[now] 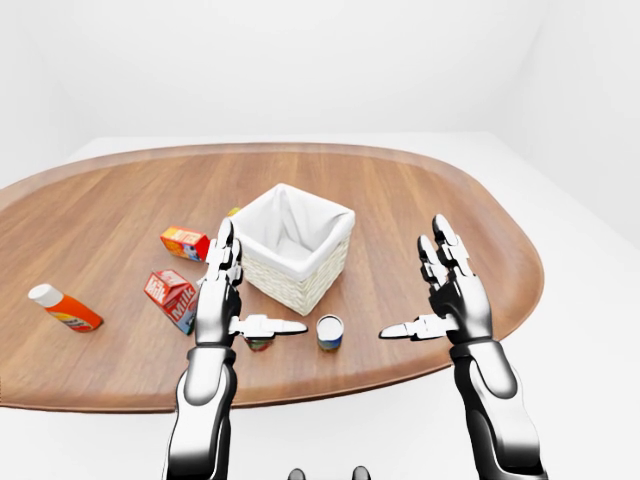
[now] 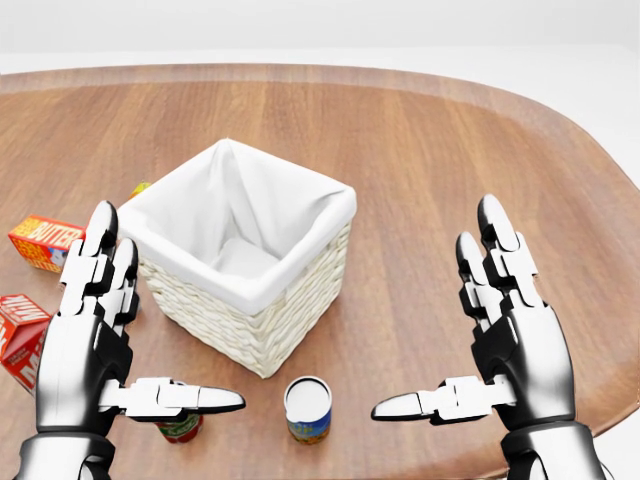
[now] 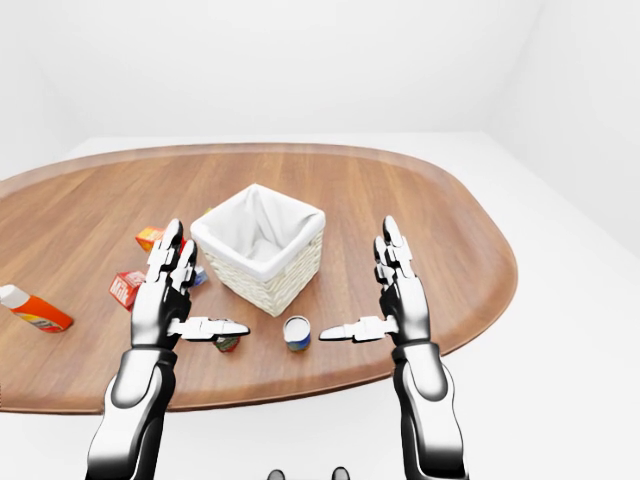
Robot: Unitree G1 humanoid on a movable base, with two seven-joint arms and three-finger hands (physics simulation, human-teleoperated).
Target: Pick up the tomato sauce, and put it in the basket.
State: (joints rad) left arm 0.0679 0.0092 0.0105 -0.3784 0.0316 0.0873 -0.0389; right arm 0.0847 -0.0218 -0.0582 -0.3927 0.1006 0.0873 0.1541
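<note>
fingers spread on both left hand [image 2: 85,335] and right hand [image 2: 510,335], tomato sauce [image 2: 180,428] under left thumb, basket [image 2: 250,300] beyond

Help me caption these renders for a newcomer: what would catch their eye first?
Two silver hands, the left hand and right hand, are raised open at the bottom of the head view. Between them, on the oval wooden table, stands a white-lined wicker basket. Just below it is an upright blue-labelled can, with a red-labelled can partly hidden under the left thumb.
</note>
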